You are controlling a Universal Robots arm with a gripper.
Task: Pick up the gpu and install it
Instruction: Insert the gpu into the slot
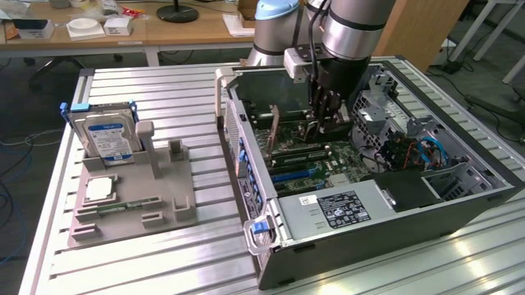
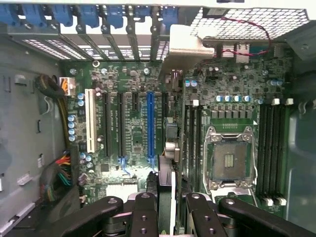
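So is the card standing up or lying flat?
Standing up on its edge. From the wrist view, the gpu is a thin strip held between the gripper fingers, above the flat motherboard.

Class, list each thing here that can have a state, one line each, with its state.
Computer case: open, lying on its side.
Graphics card: gripped, upright on edge inside the case.
Gripper: shut on the graphics card.
Hard drive: standing upright in the grey holder.
Processor socket: empty.

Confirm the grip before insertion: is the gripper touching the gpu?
Touching. The wrist view shows the gpu edge-on, clamped by the gripper between its fingers.
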